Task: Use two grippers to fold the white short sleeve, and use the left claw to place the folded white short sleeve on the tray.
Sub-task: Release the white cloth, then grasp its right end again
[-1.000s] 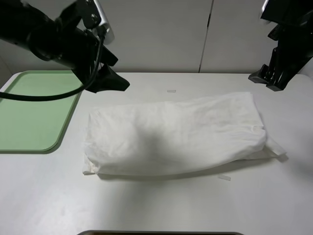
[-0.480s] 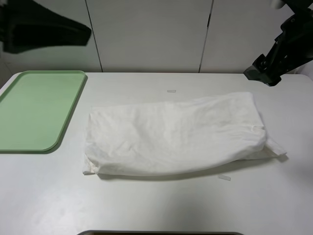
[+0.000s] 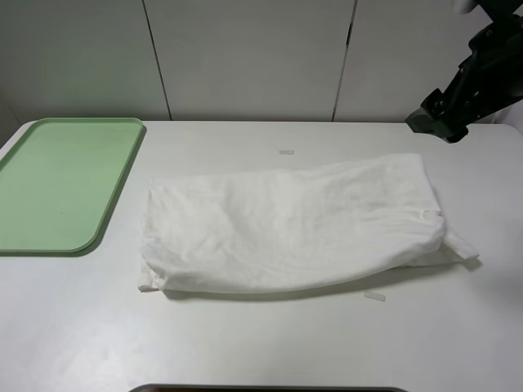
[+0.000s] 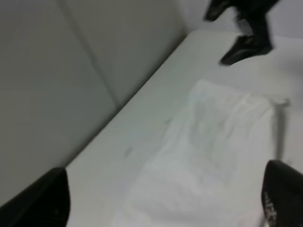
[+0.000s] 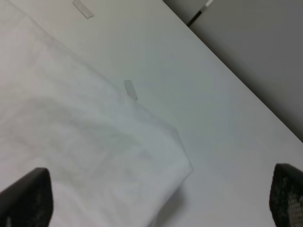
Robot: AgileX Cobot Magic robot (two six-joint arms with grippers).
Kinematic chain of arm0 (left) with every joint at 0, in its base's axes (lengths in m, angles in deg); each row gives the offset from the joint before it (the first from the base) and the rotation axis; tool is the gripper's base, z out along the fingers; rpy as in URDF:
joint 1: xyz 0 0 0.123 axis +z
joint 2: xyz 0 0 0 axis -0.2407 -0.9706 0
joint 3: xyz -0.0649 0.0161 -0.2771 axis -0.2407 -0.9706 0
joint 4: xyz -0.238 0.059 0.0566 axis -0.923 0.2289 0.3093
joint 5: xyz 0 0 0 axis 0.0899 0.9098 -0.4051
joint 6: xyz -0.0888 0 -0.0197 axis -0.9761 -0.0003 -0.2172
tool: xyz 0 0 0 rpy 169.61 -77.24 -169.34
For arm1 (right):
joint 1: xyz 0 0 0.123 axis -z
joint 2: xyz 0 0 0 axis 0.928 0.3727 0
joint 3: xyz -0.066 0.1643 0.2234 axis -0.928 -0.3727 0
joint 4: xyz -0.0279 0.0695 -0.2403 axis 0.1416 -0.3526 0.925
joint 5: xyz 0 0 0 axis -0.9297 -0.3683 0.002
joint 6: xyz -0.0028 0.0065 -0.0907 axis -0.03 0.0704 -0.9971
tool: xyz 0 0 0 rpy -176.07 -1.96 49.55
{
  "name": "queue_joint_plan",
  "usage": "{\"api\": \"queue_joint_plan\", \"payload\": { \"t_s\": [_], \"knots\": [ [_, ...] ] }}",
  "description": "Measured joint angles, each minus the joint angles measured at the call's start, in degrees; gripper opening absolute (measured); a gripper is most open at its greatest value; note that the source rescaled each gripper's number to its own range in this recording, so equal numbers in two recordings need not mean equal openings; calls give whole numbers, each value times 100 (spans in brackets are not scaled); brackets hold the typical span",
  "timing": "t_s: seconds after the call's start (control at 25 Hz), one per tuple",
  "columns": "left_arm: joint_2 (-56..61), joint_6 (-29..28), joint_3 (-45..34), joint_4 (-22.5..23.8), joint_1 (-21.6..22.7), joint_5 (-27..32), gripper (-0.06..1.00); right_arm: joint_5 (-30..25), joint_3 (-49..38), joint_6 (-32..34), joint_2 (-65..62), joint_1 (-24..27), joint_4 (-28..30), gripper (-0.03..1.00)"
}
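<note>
Leaving the high view, the left gripper [image 4: 165,201] is no longer in the upper left of the picture, where it hung one second ago. Only its own camera shows it now, raised high, with the shirt [image 3: 294,229] below it and in front of it. Its two fingers [image 4: 47,201] stand far apart with nothing between them, so it is released and holds nothing. The right gripper [image 3: 440,121] has moved only a little; it hangs raised, with one end of the shirt below it, and its fingers [image 5: 23,198] are also spread wide and empty. The shirt itself has not moved: it lies as a long folded band on the table [image 3: 245,343], touched by no gripper, beside the tray and not on it. I judge that one fold is finished and both arms have drawn back, perhaps before a second fold across the length. Seen from the right gripper, bare table lies beyond the end of the shirt.
</note>
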Motion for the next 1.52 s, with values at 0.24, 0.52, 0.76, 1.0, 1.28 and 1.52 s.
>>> {"api": "queue_joint_plan", "payload": {
  "t_s": [0.24,0.52,0.76,1.0,1.28,1.52],
  "knots": [
    [1036,-2854,-620,2436,0,-328,87,7,0,0,0,0,-247,100],
    [1954,-4005,-1552,3203,0,-838,88,46,0,0,0,0,-460,100],
    [3421,-4932,-2287,3751,0,-107,88,66,0,0,0,0,-513,100],
    [3945,-4999,-2365,3779,0,966,88,177,0,0,0,0,-609,100],
    [4390,-5151,-2881,3779,0,1736,88,437,0,0,0,0,-742,100],
    [4390,-5576,-3069,3781,0,1870,88,437,0,0,0,0,-790,100]
  ]
}}
